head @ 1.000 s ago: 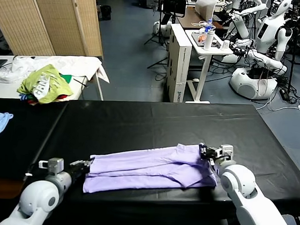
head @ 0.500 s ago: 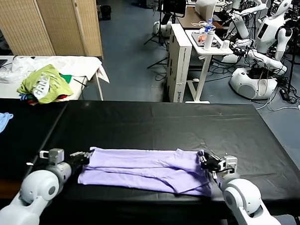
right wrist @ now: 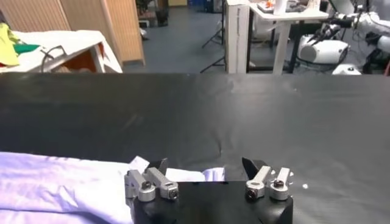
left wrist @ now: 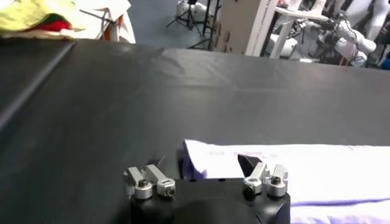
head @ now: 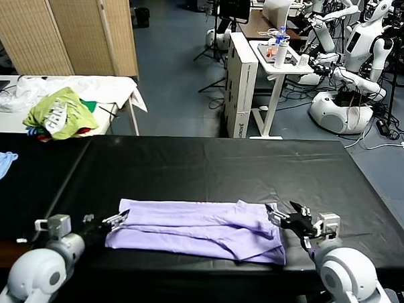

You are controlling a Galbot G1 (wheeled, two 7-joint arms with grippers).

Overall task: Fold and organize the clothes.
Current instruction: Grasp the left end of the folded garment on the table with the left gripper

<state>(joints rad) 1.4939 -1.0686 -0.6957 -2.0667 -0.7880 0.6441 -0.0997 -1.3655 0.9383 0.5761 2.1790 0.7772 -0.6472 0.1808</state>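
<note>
Where the black table (head: pixel 208 165) nears its front edge, the lavender T-shirt (head: pixel 198 228) lies folded into a long flat band running across it. At its left end sits the left gripper (head: pixel 109 220), jaws spread wide and holding nothing, a shirt corner lying between them. At the right end the right gripper (head: pixel 286 216) also stands wide open and empty, fingertips just beside the cloth. A heap of yellow-green clothes (head: pixel 59 113) rests on a white side table (head: pixel 121 87) far behind.

Robotics lab: several white humanoid robots (head: pixel 357 47) parked at back, cables on blue-grey floor (head: pixel 178 83), work tables (head: pixel 280 61), folding screens (head: pixel 73 25), black-covered test table (head: pixel 208 165).
</note>
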